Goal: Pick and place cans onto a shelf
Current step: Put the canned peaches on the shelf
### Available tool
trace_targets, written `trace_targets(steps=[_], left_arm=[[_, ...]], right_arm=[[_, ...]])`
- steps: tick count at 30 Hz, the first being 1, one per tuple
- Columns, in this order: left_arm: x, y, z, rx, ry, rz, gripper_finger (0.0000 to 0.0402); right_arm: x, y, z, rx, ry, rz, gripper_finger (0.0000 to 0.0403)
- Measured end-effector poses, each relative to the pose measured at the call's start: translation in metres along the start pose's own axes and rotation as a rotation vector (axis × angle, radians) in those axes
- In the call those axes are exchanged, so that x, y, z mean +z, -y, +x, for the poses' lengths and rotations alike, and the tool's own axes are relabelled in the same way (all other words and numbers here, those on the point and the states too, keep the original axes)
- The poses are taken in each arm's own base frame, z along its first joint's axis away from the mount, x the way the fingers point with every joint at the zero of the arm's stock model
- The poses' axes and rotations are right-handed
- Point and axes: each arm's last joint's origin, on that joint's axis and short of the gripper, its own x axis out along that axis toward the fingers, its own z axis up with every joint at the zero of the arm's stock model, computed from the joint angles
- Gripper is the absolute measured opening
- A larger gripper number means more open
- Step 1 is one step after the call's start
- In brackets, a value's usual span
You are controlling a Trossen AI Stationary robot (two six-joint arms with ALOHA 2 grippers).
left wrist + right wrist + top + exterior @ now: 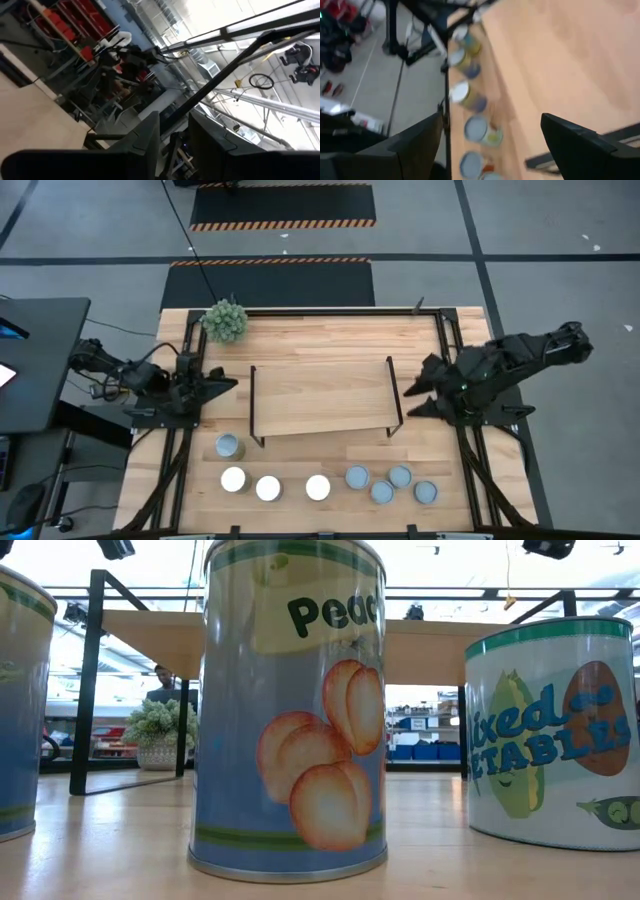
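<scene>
Eight cans stand upright on their bases along the table's near edge: one grey-topped can (pixel 229 445), three white-topped cans (pixel 268 488) and a cluster of grey-blue-topped cans (pixel 390 484). The low view shows a peach can (pixel 290 710) and a mixed-vegetables can (pixel 555 730) close up. The shelf (pixel 320 395), a light-wood board on black rod legs, stands mid-table with nothing on its top. My left gripper (pixel 232 384) is partly open and empty, left of the shelf. My right gripper (pixel 410 400) is open and empty, right of the shelf; its wrist view (pixel 490 145) shows several cans (pixel 480 130).
A spiky green plant ball (pixel 225 320) sits at the table's far left corner, also behind the cans in the low view (pixel 160 730). Black frame rails (pixel 445 330) run along the table's sides. Bare wood lies between the shelf and the can row.
</scene>
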Motion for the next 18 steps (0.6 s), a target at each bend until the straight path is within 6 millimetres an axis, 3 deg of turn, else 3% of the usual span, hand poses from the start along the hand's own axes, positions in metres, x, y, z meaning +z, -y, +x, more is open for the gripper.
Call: trace_targets(steps=[4,11,18], left_arm=[[-0.001,0.001,0.003,0.018,-0.003,0.01,0.011],[0.007,0.019,0.018,0.033,0.011,0.14,0.011],[0.015,0.041,0.037,0.136,-0.167,0.265,0.011]], right_arm=[[-0.01,-0.012,0.01,0.037,-0.081,-0.004,0.0347],[-0.032,-0.03,0.036,0.028,-0.25,-0.058,0.0347],[-0.05,-0.047,0.076,0.037,-0.446,-0.121,0.0347]])
